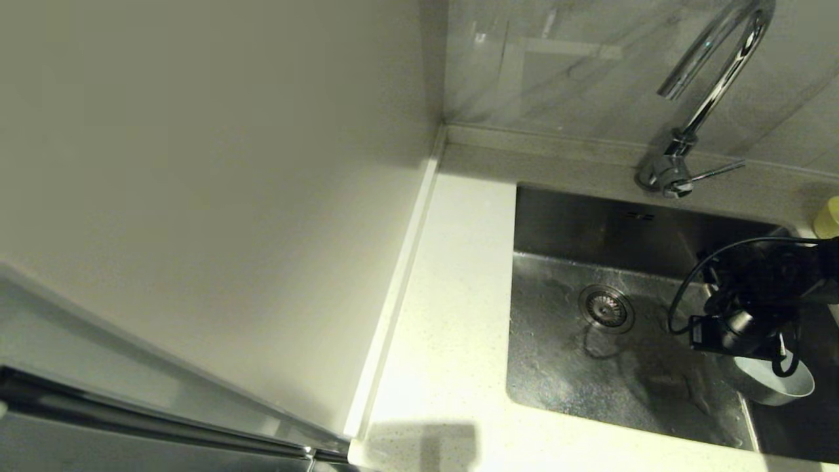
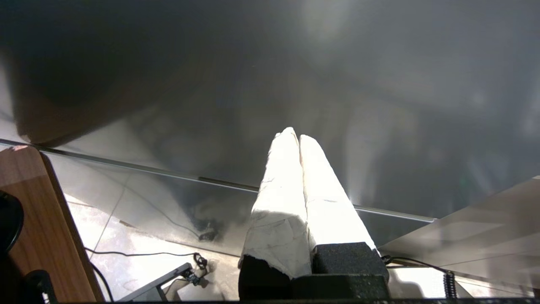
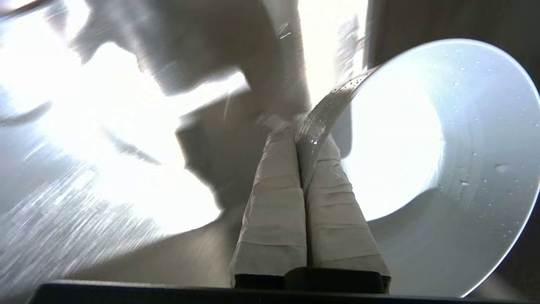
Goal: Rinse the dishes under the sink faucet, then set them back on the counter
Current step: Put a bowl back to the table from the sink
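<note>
– So where does everything sit?
– White surface fills the centre; sink lower right, its basin floor bare around the drain; faucet arches top right, spout pointing left.
– And the bowl?
– Grey-blue bowl, by the sink's right edge, tilted on its rim, clamped in the right hand. Left hand is pressed closed, empty.

Faucet arch cut off at top – yellow bowl mostly out of frame
</note>
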